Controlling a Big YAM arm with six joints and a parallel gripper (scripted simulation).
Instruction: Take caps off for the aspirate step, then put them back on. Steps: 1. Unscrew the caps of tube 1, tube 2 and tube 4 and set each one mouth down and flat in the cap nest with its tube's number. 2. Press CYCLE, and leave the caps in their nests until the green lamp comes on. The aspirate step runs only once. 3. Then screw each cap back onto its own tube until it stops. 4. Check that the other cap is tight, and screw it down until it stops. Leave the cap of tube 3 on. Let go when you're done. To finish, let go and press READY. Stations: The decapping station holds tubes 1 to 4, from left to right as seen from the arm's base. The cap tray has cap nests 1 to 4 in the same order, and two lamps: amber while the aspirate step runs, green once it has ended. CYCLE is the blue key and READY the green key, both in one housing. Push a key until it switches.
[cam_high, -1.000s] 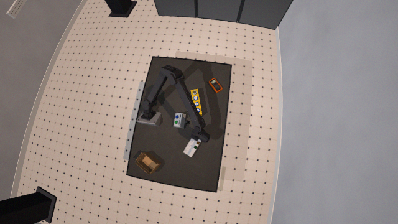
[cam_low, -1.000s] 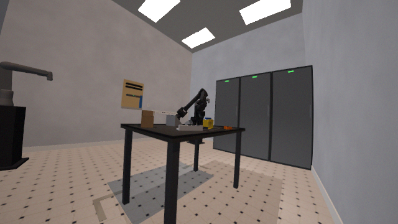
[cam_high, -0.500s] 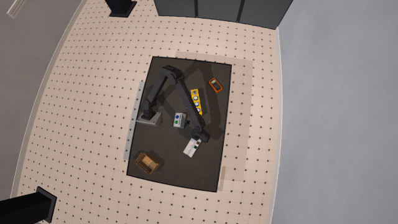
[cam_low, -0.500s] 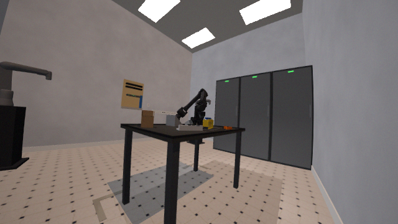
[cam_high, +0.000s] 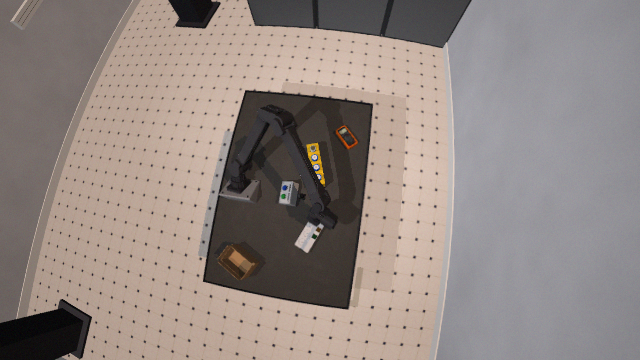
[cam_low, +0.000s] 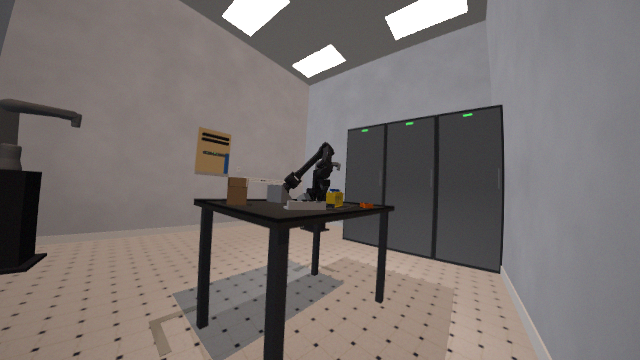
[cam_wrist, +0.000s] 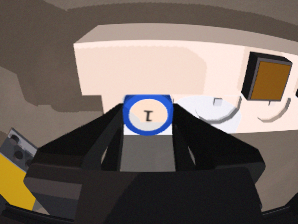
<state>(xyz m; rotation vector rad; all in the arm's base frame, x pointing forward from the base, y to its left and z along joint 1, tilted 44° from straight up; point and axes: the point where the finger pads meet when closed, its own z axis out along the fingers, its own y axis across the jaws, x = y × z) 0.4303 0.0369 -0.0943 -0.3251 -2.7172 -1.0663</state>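
Observation:
My gripper (cam_wrist: 148, 111) (cam_high: 320, 223) is shut on a cap (cam_wrist: 148, 115) with a blue ring and a pale top marked 1. It holds the cap just above the cream cap tray (cam_wrist: 120, 63) (cam_high: 304, 242) (cam_low: 300, 205), beside a round nest outline (cam_wrist: 222, 111). An amber-brown square lamp (cam_wrist: 272, 78) in a dark frame sits at the tray's right end. The yellow decapping station (cam_high: 314, 150) (cam_low: 334, 198) (cam_wrist: 13, 179) with its tubes stands behind the arm. The key housing (cam_high: 287, 193) shows a blue key and a green key.
An open cardboard box (cam_high: 237, 261) (cam_low: 237, 191) stands at one table corner. An orange meter (cam_high: 346, 136) (cam_low: 366, 205) lies near the far edge. The arm's base (cam_high: 241, 190) is at the table's left side.

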